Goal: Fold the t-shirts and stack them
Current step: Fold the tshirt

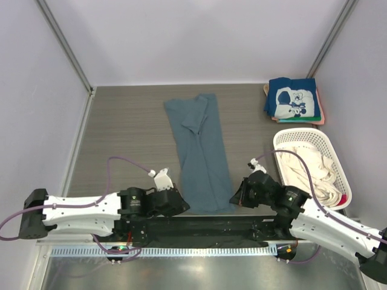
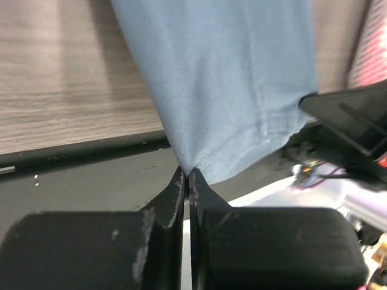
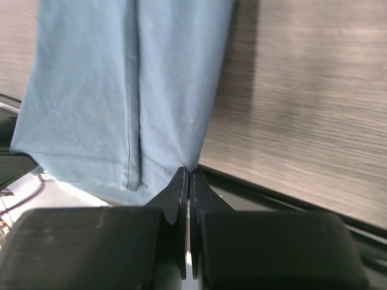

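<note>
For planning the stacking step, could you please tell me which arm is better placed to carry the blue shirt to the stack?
Probably the right: the stack sits far right, beyond the basket, on its side. The right gripper and left gripper both pinch the blue shirt at its near hem.

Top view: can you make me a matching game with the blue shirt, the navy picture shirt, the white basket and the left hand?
1 slate-blue t-shirt
2 navy t-shirt
3 white basket
4 left hand

A far right corner
B shut on a shirt corner
C lying long in the middle
D right side, cream cloth inside

Pairs: 1-C, 2-A, 3-D, 4-B
</note>
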### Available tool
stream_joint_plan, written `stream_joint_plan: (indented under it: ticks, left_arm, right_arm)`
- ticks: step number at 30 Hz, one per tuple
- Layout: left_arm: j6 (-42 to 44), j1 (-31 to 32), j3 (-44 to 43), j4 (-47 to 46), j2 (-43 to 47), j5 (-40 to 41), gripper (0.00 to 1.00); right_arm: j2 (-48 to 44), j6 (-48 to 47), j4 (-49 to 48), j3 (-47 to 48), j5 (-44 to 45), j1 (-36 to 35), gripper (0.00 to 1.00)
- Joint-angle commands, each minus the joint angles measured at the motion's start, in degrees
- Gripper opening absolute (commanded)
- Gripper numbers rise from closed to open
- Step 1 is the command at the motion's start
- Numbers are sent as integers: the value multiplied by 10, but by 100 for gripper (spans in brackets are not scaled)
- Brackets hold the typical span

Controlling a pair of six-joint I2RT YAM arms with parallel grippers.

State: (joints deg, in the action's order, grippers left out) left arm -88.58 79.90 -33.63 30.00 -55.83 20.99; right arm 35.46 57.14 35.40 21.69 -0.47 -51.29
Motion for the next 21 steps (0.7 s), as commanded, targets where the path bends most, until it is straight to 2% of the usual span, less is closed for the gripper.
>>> stream_joint_plan:
  ticks: [1,5,8,9,10,11,17,21]
  left_arm:
    - [-2,2,-73,105,24,85,0]
    - [52,-42,-140,177,42,114,0]
    - [127,-120,-157,162,50,88,0]
    - [147,-174,-164,154,47,52,0]
    - [190,-199,-166,135,42,37,0]
    - [209,-224,-173,126,36,21,0]
    - [344,-422,-245,60,-80,-102,0]
    - [394,-493,-303,19,-176,-178,0]
  right_arm:
    - [14,-7,37,74,34,-4,1]
    - [71,-46,53,178,91,-1,1]
    - [144,-101,56,260,125,21,1]
    - [163,-120,56,279,127,35,1]
    - [209,-136,52,297,119,49,1]
    - [231,-168,50,331,114,81,1]
    - [385,-251,8,436,58,180,1]
    - [482,-277,-16,493,29,226,1]
